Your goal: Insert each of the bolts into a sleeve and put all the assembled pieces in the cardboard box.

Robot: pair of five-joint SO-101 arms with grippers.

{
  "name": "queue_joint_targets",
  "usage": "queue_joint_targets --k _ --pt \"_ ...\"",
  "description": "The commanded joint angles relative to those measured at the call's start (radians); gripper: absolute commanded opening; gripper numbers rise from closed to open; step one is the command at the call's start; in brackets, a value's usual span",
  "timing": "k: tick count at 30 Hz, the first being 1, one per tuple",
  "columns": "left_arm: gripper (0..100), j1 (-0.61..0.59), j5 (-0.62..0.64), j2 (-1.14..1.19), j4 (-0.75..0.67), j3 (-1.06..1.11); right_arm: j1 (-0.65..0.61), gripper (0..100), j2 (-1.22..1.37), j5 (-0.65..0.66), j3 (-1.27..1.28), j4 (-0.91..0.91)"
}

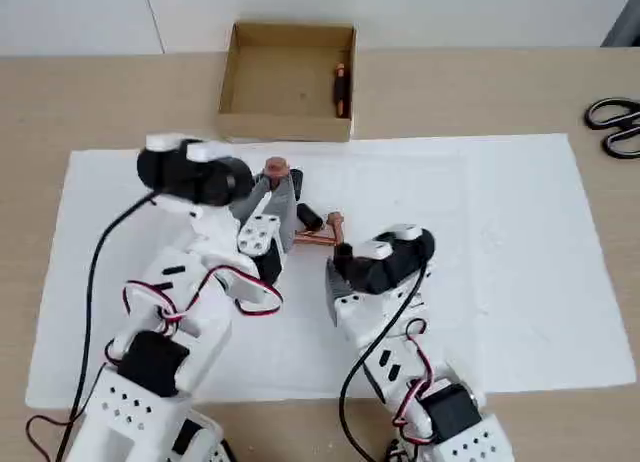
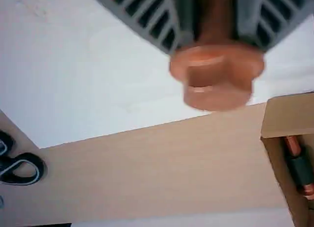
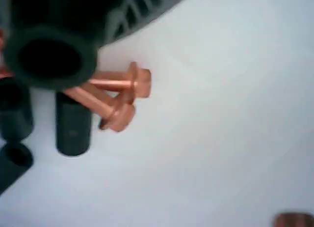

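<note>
One assembled piece (image 1: 340, 90) already lies in the cardboard box (image 1: 240, 77) at the far side of the table (image 1: 470, 92). We count that as the only finished one.

The left gripper (image 2: 216, 18) is clamped on a bolt (image 2: 216, 74), head sticking out past the fingers, up over the far part of the white paper (image 1: 500, 232), just near of the box. The right gripper (image 3: 59, 25) is closed around a black sleeve (image 3: 49, 55), open end showing, and sits just right of the left one. We judge bolt and sleeve are not yet joined.

Loose on the paper between the arms:
- three bolts (image 3: 115, 97), two of them touching, heads together
- at least three sleeves (image 3: 73, 124)

So we judge the task is early: the pair in hand needs mating and boxing, then the three loose bolts. Scissors (image 1: 615, 122) lie far right, unused.
</note>
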Motion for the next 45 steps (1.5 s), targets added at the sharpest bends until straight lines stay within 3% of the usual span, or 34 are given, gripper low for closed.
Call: queue_joint_targets --k 1,10,27,45 --pt "1 0.031 -0.011 -0.041 -0.044 0.013 -0.059 0.5 -0.013 -0.012 0.012 -0.038" --pt "1 0.074 -0.012 -0.049 -0.043 0.054 -0.139 0.5 -0.013 -0.012 0.052 -0.120" --pt "1 0.074 -0.011 -0.167 -0.229 0.232 -0.145 0.5 -0.013 -0.012 0.052 -0.120" --pt "1 0.077 -0.008 -0.167 -0.229 0.249 -0.179 0.5 -0.013 -0.044 0.052 -0.120"
